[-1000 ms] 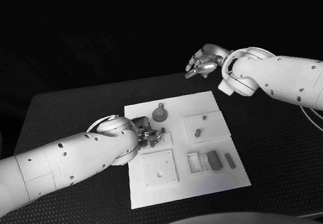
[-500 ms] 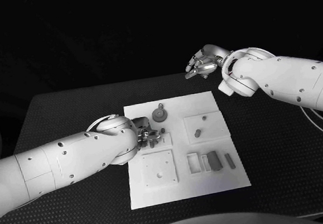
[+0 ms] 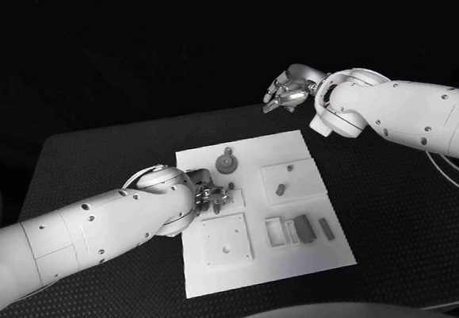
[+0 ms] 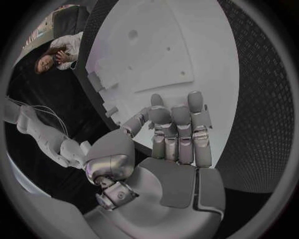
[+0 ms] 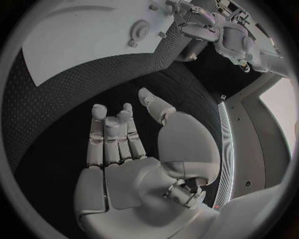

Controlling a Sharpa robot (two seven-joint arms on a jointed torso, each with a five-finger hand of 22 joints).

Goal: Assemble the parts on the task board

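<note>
The white task board (image 3: pixel 303 145) lies in the middle of the black table. On it are a round grey part (image 3: pixel 227 162), a small peg (image 3: pixel 290 168), a short piece (image 3: pixel 281 188), a rectangular frame (image 3: pixel 276 231), a block (image 3: pixel 301 229) and a thin bar (image 3: pixel 327 228). My left hand (image 3: pixel 210 196) hovers low over the board's left side, at a cluster of small parts (image 3: pixel 224 197). In the left wrist view its fingers (image 4: pixel 177 129) are curled and empty above the board (image 4: pixel 162 50). My right hand (image 3: pixel 289 89) is raised beyond the board's far right corner, with its fingers (image 5: pixel 112 134) spread and holding nothing.
Two square white plates sit on the board, one with a hole at the near left (image 3: pixel 227 238) and one at the middle right (image 3: pixel 292 178). Bare black table mat (image 3: pixel 422 212) surrounds the board. The right wrist view shows the board (image 5: pixel 81 35) far below that hand.
</note>
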